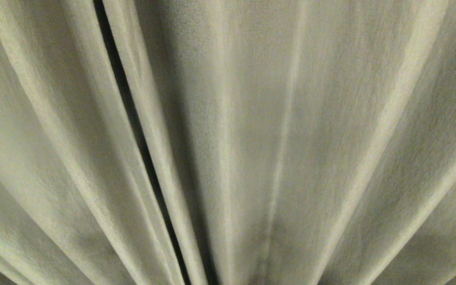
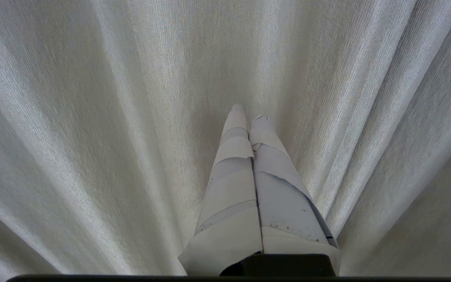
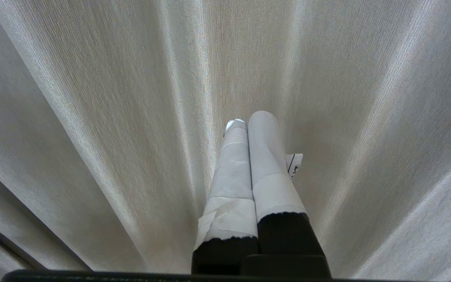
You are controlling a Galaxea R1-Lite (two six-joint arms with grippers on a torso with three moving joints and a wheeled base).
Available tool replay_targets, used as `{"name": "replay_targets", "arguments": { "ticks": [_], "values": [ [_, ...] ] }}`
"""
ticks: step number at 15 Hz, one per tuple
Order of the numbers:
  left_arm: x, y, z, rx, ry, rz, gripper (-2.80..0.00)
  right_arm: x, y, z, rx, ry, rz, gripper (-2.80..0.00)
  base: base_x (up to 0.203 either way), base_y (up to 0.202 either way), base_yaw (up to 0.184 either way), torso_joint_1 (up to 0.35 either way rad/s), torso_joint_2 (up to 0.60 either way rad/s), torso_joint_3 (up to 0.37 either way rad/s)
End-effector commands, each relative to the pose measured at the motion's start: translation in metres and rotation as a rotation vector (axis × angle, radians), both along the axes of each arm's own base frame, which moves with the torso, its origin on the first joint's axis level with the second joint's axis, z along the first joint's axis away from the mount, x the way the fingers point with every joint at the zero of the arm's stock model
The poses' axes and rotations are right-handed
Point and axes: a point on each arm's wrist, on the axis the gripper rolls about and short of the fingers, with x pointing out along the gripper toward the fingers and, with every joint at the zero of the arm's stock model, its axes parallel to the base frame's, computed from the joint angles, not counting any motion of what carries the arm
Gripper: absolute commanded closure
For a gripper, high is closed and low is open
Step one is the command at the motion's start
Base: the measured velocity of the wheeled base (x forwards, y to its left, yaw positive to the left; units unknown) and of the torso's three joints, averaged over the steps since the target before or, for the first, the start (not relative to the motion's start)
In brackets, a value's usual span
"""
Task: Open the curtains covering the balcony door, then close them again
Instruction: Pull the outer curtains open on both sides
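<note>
Left hand [image 2: 249, 111] and right hand [image 3: 249, 117]: pinched shut, empty, near drawn curtains [image 1: 291, 138]. Dark slit [image 1: 129, 107] at 11 o'clock, head view. Risk: closed tips sliding off pleats, snagging weave.

You see the curtains [image 1: 291, 138] as matt cream-beige cloth with a fine woven texture; thin vertical ribs run along the soft pleats. In the left wrist view, the left gripper [image 2: 249, 113] shows fingers [image 2: 233, 184] wrapped in matt white tape, wrinkled and torn at the edges, with small dark specks. In the right wrist view, the right gripper [image 3: 249, 119] shows fingers [image 3: 270, 172] wrapped in similar matt white tape over a matt black base.
</note>
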Motion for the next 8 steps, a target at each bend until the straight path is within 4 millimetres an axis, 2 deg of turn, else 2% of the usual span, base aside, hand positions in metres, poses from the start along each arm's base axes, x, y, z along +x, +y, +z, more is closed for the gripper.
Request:
{"name": "replay_targets", "arguments": {
  "ticks": [1,8],
  "values": [
    [0.0000,0.0000,0.0001,0.000,-0.001,0.000,0.00,0.0000,0.0000,-0.0001,0.000,0.001,-0.001,0.00,0.000,0.000,0.000,0.000,0.00,0.000],
    [0.0000,0.0000,0.0001,0.000,-0.001,0.000,0.00,-0.0002,0.0001,-0.0001,-0.024,0.006,0.005,0.00,0.000,0.000,0.000,0.000,0.00,0.000]
  ]
}}
